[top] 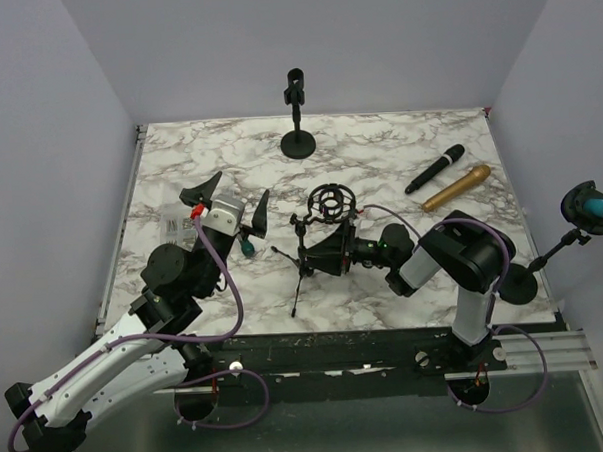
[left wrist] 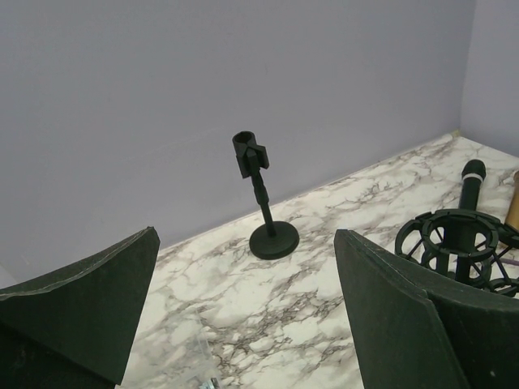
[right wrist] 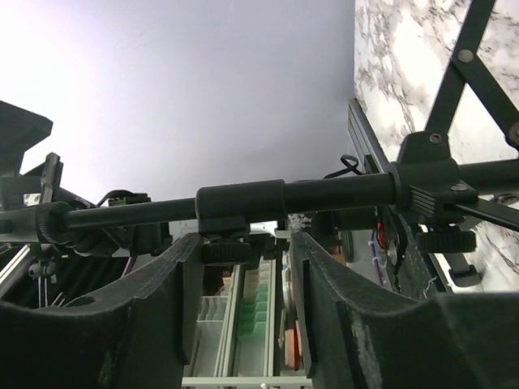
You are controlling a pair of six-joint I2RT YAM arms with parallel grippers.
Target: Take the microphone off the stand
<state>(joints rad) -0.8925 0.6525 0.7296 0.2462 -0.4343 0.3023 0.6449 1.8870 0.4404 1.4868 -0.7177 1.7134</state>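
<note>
Black right claw: reaches left to the tripod stand. Its fingers stand apart on either side of a knob under the stand's pole, which runs across the fingertips. The gap is wider than the knob, so nothing is clenched.
Tripod stand: sits at the middle of the marble table, legs spread towards the near edge.
Round-base stand: base at the table's near right corner, just beside the right arm. Its thin arm slants up and out past the right edge.
Teal microphone: sits at the top of that slanted arm, out beyond the table's right edge and well apart from both claws.
Left claw: released, with its dark fingers spread wide. It hangs over the left half of the table, left of the tripod stand, touching nothing.
Shock mount: black ring cage on top of the tripod stand. Nothing sits inside it.
Black microphone: lies flat on the marble, right of centre.
Gold microphone: lies just beside the black one, on its nearer side and roughly parallel.
Small desk stand: upright on a round foot at the far edge, its clip at the top.
Walls: plain lilac on three sides.
</note>
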